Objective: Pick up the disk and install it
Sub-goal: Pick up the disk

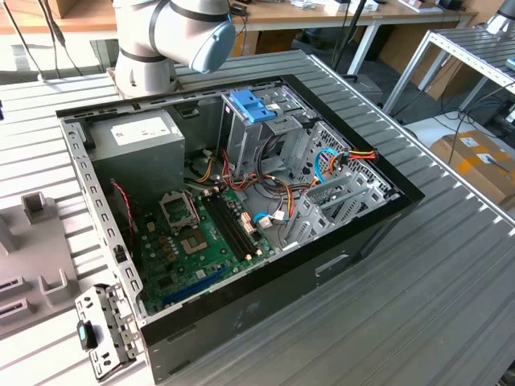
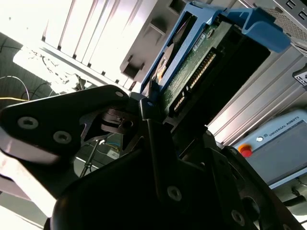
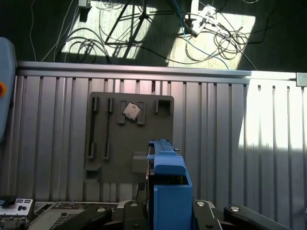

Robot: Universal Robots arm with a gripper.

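Observation:
The disk (image 3: 166,178) stands edge-on between my gripper's (image 3: 165,207) jaws, its bright blue rail facing the first wrist view. In the second wrist view the disk (image 2: 201,62) shows its green circuit board and connector pins inside the blue frame, and the gripper (image 2: 147,109) is shut on its lower end. The disk hangs above the ribbed metal table (image 3: 216,143), close to a grey fixture plate (image 3: 108,167). The open computer case (image 1: 366,229) lies on the same table in the exterior view.
Inside the case are a pale blue slotted tray (image 1: 250,105) on the drive cage, a grey power supply (image 1: 137,145) and the green mainboard (image 1: 197,245). A small chip (image 3: 132,111) rests on the fixture plate. A pendant (image 2: 280,143) lies nearby. Cables (image 3: 211,28) cover the floor beyond the table.

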